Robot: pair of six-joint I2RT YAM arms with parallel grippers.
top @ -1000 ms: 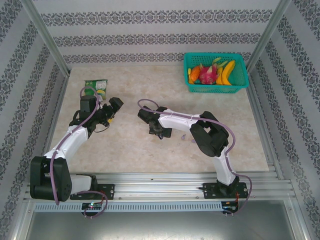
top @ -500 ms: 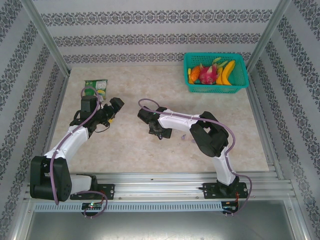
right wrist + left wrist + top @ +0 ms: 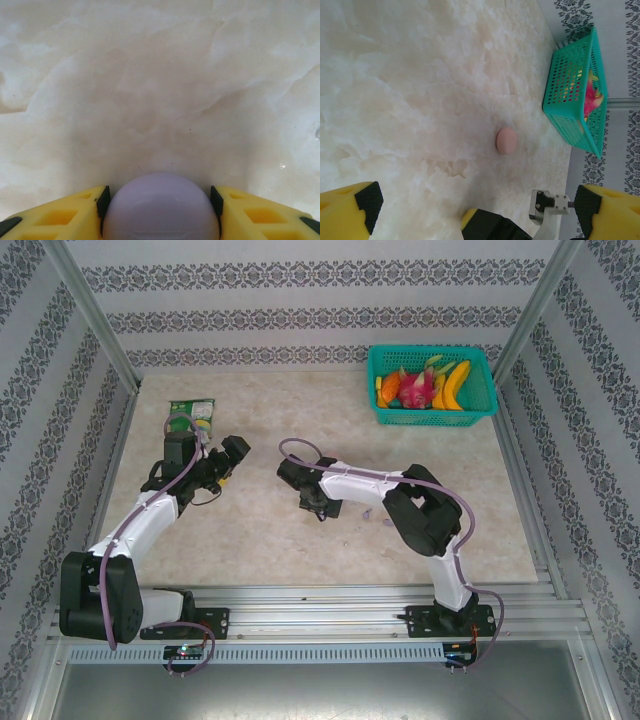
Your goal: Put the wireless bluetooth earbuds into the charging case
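In the right wrist view a round pale purple charging case [image 3: 161, 207] sits between my right gripper's [image 3: 161, 212] yellow fingers. Both black pads [image 3: 103, 202] press against its sides, so the gripper is shut on it, low over the marble tabletop. From above, the right gripper [image 3: 313, 502] points down near the table's middle. My left gripper [image 3: 229, 454] hangs wide open to its left with nothing between its fingers [image 3: 350, 212]. A round pink case [image 3: 506, 140] lies on the table in the left wrist view, beyond the right arm's gripper. The earbuds lie on the table beside the right arm.
A teal basket [image 3: 432, 386] of toy fruit stands at the back right, and also shows in the left wrist view [image 3: 575, 95]. A green packet [image 3: 193, 412] lies at the back left. Patterned walls and metal rails bound the table.
The right gripper's fingers have closed in on the purple case. The left arm has hardly moved and stays open.
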